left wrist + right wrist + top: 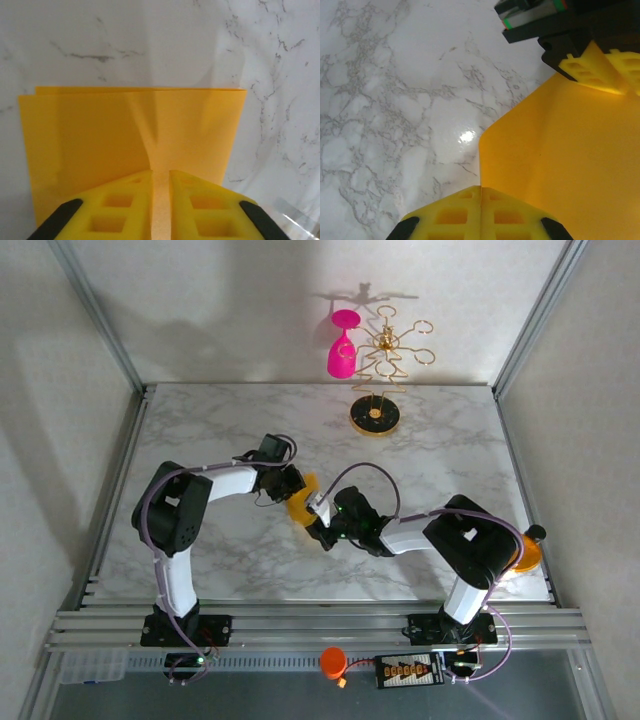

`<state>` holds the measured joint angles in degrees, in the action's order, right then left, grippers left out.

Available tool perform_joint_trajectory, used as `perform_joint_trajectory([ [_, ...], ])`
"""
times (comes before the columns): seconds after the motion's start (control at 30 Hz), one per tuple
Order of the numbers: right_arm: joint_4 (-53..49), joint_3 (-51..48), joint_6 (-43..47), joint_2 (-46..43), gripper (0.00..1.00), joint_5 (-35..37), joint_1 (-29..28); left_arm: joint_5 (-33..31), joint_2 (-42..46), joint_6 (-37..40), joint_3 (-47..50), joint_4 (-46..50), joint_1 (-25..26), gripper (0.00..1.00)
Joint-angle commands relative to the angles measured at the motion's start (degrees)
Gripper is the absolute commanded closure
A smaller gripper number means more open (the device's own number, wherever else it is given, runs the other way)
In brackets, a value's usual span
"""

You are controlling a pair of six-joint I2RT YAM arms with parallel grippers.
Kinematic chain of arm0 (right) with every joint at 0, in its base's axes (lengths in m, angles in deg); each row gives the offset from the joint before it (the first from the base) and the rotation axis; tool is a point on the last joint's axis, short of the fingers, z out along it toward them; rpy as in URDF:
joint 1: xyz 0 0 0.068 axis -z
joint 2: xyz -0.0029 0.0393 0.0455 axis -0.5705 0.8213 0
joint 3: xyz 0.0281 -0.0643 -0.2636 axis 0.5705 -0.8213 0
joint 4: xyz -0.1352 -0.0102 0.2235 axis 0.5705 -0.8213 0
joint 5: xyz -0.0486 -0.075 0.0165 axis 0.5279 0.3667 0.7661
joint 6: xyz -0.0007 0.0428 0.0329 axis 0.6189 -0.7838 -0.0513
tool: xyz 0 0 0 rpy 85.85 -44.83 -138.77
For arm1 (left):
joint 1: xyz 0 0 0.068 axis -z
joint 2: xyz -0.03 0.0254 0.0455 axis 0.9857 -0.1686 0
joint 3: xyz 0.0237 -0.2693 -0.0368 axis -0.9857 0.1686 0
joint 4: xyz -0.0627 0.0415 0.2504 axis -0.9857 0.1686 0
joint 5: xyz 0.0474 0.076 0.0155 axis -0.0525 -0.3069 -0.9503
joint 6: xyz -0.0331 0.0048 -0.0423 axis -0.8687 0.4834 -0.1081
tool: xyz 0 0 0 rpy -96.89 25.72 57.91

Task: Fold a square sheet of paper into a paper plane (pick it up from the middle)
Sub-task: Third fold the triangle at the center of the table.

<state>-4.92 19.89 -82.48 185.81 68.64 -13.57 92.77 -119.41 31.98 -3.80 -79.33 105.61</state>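
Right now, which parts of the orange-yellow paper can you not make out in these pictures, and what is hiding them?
Top view: the square sheet of paper is small, mostly covered by the left gripper and right gripper; its folds are unreadable.
Left wrist view: its near part hides behind the yellow fingers.
Right wrist view: it runs off the right edge; whether the right gripper pinches it is unclear.

White marble surface (200, 430) with grey veins. Near its far edge stands a gold stand (375, 418) on a round base, with a pink wine glass (342, 355) hanging upside down from its left side. An orange disc (527, 556) lies at the right edge, and an orange cap (333, 661) sits below the near rail
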Motion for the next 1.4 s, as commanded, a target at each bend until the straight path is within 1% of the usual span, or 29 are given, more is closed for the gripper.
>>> perform_joint_trajectory([
  [0.0, -2.49, 2.52, -2.88, -0.25, 1.00, -0.05, 1.10, -3.03, -1.96, 2.57, -1.05, 4.17, 0.94, 0.87],
  [0.13, -5.05, 4.54, -4.66, 0.69, 1.00, 2.46, 1.77, -3.29, -2.51, 3.74, -1.05, 4.84, 1.38, 0.91],
  [0.33, -8.48, 7.37, -6.16, 2.62, 1.00, 5.72, 2.65, -3.05, -2.87, 4.47, -1.06, 5.25, 1.57, 0.92],
  [0.63, -11.09, 9.50, -8.12, 4.75, 1.00, 6.31, 3.34, -2.45, -3.13, 4.71, -1.15, 4.86, 1.57, 0.92],
  [1.37, -17.35, 12.68, -9.47, 6.30, 1.00, 8.87, 3.49, -2.34, -3.61, 4.92, -0.79, 4.52, 1.75, 0.93],
])
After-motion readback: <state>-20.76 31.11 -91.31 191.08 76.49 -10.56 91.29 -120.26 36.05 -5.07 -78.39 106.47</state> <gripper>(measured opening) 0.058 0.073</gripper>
